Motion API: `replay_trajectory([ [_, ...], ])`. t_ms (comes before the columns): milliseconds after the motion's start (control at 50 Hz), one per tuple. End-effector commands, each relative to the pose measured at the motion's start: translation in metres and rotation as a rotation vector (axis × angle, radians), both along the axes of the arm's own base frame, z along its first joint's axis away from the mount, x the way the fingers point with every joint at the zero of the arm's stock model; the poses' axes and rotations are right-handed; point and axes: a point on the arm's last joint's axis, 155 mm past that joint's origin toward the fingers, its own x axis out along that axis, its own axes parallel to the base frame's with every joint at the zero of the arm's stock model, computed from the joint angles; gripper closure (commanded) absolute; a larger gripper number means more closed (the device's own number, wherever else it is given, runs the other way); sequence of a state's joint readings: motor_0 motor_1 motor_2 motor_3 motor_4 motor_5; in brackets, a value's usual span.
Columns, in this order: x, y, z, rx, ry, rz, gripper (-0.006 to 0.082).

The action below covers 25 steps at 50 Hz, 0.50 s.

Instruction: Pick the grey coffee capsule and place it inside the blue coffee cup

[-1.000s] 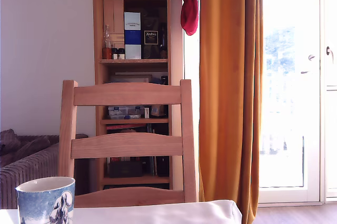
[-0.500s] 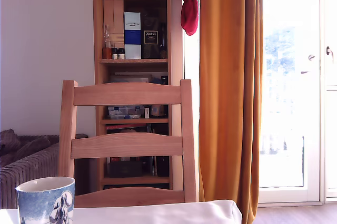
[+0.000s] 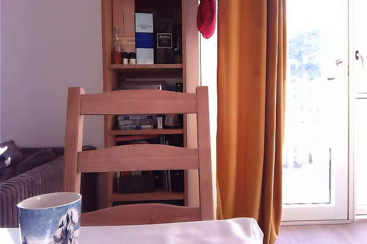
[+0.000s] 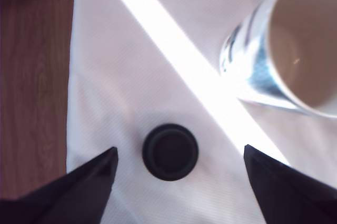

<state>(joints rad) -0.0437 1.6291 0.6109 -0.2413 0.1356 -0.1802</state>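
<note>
A white cloth (image 4: 158, 66) covers the table, crossed by a bright band of sunlight, with bare wood (image 4: 31, 87) showing past the cloth's edge. Behind the table stand a wooden chair (image 3: 137, 158), a bookshelf (image 3: 146, 83) and an orange curtain (image 3: 249, 95) beside a bright glass door (image 3: 321, 95). The blue coffee cup (image 3: 50, 218) sits at the exterior view's lower left, its cream interior empty. The gripper (image 4: 179, 169), jaws apart, hangs over the dark round capsule (image 4: 170, 152), which lies on the cloth between the fingers, near the cup but apart from it.

tool (image 4: 179, 179) pointing down, fingers spread wide
</note>
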Motion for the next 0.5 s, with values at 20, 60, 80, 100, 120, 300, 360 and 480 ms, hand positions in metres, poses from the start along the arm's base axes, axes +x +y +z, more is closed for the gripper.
replay_trajectory([
  [20, -0.004, 0.0, -0.01, 0.01, 0.036, -0.014, 0.0064],
  [60, -0.004, 0.0, -0.014, 0.012, 0.043, -0.019, 0.0064],
  [80, -0.004, 0.0, -0.015, 0.014, 0.046, -0.02, 0.0064],
  [100, -0.003, 0.0, -0.017, 0.018, 0.045, -0.023, 0.0064],
  [120, -0.003, 0.001, -0.018, 0.022, 0.045, -0.025, 0.0064],
  [300, -0.003, 0.003, -0.031, 0.033, 0.062, -0.022, 0.0065],
  [360, -0.001, 0.003, -0.035, 0.033, 0.057, -0.021, 0.0067],
  [480, 0.006, 0.003, -0.037, 0.032, 0.035, -0.021, 0.008],
])
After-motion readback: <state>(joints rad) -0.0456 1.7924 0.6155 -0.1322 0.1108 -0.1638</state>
